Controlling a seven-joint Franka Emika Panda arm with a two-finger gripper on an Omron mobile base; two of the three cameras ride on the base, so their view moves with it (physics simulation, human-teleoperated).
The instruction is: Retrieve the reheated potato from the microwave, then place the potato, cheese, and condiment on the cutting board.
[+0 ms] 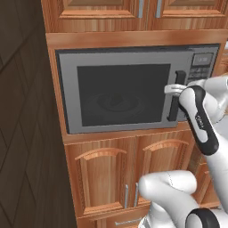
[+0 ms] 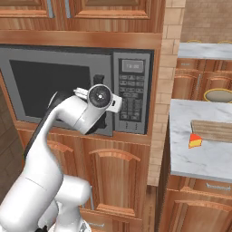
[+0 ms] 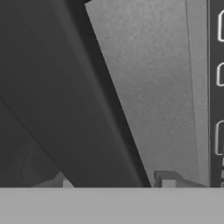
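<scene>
Grey-framed microwave (image 1: 120,93), dark glass door closed, jaws apart at its handle (image 1: 178,95)

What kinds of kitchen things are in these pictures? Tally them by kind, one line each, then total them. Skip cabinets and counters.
Microwave: 1
Cheese wedge: 1
Cutting board: 1
Total: 3

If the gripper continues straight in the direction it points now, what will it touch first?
Most likely the microwave door: the gripper sits at the dark vertical handle, with the grey door face right behind it. Whether the fingertips already touch is unclear.
</scene>
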